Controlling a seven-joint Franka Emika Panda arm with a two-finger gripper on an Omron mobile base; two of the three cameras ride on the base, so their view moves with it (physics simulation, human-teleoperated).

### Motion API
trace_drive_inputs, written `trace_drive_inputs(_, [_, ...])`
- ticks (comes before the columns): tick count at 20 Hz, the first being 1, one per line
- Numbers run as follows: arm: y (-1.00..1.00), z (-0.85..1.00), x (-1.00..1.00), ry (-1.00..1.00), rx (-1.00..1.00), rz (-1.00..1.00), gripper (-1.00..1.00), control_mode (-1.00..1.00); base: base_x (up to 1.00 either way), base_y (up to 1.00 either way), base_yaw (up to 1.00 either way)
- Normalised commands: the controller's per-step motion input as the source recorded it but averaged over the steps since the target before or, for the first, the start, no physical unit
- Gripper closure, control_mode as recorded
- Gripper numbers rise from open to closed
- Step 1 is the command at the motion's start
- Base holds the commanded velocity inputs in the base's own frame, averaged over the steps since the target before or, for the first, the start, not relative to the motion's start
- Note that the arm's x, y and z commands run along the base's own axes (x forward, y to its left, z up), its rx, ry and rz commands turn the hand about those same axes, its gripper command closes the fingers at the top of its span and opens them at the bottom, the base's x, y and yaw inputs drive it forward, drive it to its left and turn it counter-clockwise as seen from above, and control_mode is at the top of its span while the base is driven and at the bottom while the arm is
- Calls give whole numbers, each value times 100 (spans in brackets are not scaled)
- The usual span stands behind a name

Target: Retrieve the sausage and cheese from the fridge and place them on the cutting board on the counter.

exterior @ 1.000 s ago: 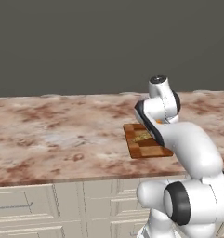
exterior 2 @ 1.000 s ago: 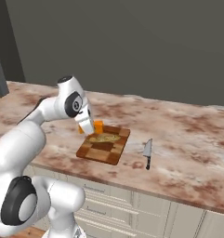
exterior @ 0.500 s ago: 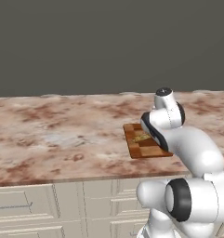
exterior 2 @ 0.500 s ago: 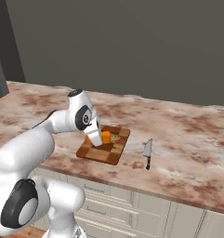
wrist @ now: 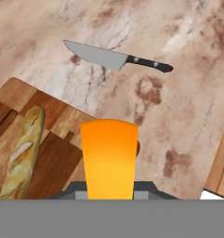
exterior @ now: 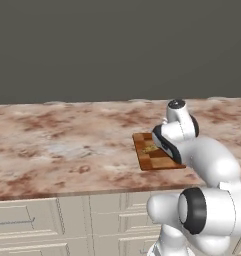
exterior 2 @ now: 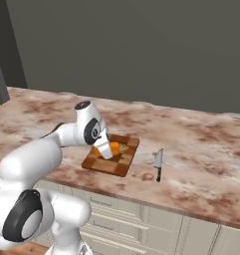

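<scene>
I have the gripper (exterior 2: 107, 151) low over the cutting board (exterior 2: 111, 160), its fingers closed tight on the cheese (wrist: 108, 158) (the orange block fills the space between them in the hand view). The board lies on the counter (exterior 2: 191, 149) and also carries a tan speckled loaf (wrist: 21, 151), just beside the cheese. A knife (exterior 2: 158, 162) lies on the counter near the board's right edge.

Mottled counter (exterior 2: 201, 149) carries cutting board (exterior 2: 104, 164), knife (exterior 2: 158, 162) lying just beside board.
</scene>
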Motion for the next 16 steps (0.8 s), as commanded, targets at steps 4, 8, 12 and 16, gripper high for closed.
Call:
trace_drive_inputs(4, [0, -11, 28, 0, 0, 2, 100, -100, 0, 0, 0])
trace_drive_inputs(8, [0, -10, 31, 0, 0, 0, 100, -100, 0, 0, 0])
trace_drive_inputs(12, [0, -14, 25, 0, 0, 0, 100, -100, 0, 0, 0])
trace_drive_inputs(16, [0, -22, 0, 2, 0, 0, 100, -100, 0, 0, 0])
